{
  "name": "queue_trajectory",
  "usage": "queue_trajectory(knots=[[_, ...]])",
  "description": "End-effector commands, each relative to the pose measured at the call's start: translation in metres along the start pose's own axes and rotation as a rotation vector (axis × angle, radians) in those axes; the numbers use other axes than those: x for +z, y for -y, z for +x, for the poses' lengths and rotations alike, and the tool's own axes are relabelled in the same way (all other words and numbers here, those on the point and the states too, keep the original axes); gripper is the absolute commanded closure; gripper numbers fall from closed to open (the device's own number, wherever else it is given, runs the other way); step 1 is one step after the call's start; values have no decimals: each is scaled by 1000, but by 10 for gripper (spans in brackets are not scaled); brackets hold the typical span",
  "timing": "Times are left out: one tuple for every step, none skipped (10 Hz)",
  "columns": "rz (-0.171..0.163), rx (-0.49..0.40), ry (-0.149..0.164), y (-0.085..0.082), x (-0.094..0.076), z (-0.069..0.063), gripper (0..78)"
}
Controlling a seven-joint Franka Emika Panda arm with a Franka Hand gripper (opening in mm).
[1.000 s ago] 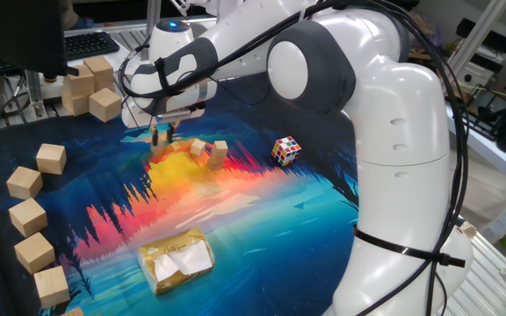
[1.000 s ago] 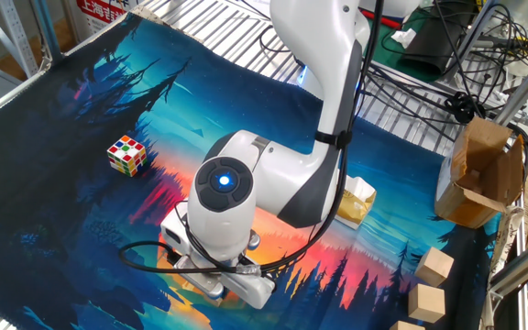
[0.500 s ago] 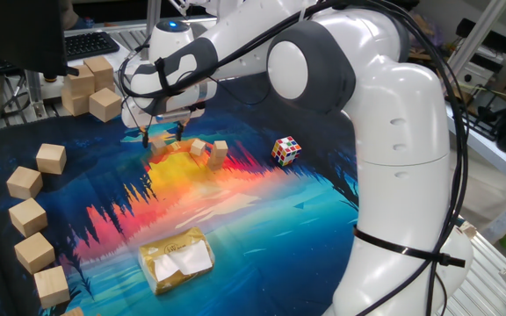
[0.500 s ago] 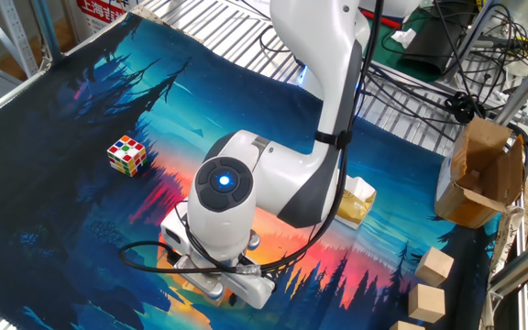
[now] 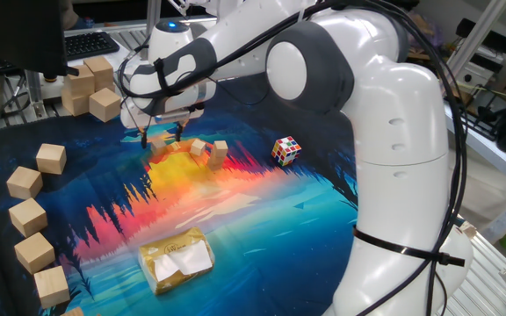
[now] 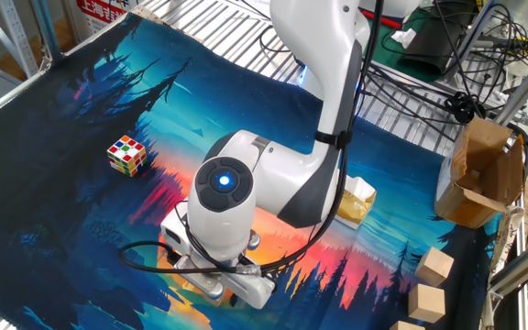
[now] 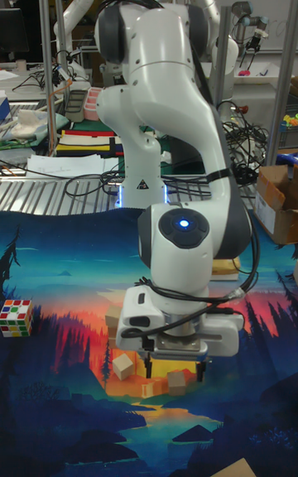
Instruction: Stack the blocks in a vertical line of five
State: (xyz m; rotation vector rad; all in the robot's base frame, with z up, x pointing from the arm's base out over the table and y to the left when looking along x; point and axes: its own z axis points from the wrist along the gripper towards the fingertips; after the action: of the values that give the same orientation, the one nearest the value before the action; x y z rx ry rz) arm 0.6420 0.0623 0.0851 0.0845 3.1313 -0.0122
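My gripper (image 5: 162, 135) hangs open just above the mat at the back left, its fingers (image 5: 145, 139) spread apart. In the tall fixed view the gripper (image 7: 175, 368) straddles one small tan block (image 7: 176, 380) lying on the orange part of the mat, without touching it. Another block (image 7: 122, 365) sits just left of the fingers. Two more blocks (image 5: 198, 147) (image 5: 220, 152) rest close together to the gripper's right. One block stands on another. In the other fixed view the arm's hand (image 6: 218, 197) hides the fingers and blocks.
A multicoloured puzzle cube (image 5: 286, 150) lies right of the blocks. Large pale wooden cubes (image 5: 28, 215) line the left edge, with more (image 5: 90, 83) at the back left. A yellow packet (image 5: 176, 259) lies near the front. A cardboard box (image 6: 475, 174) stands on the table.
One second ago the fingers were close together; they have spread open. The arm has otherwise stayed in place.
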Motion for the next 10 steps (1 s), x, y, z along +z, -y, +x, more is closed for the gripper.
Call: queue_trajectory(knots=[[-9,1,-5,-12,8,-1,1],[-8,2,-5,-12,8,-1,1],[-8,2,-7,-12,8,-1,1],[-10,-2,-9,-12,8,-1,1],[-10,-7,-8,-12,8,-1,1],[-10,-9,-8,-12,8,-1,1],[-8,-14,-7,-12,8,-1,1],[-8,-17,-7,-12,8,-1,1],[-8,-19,-7,-12,8,-1,1],[-8,-21,-7,-12,8,-2,1]])
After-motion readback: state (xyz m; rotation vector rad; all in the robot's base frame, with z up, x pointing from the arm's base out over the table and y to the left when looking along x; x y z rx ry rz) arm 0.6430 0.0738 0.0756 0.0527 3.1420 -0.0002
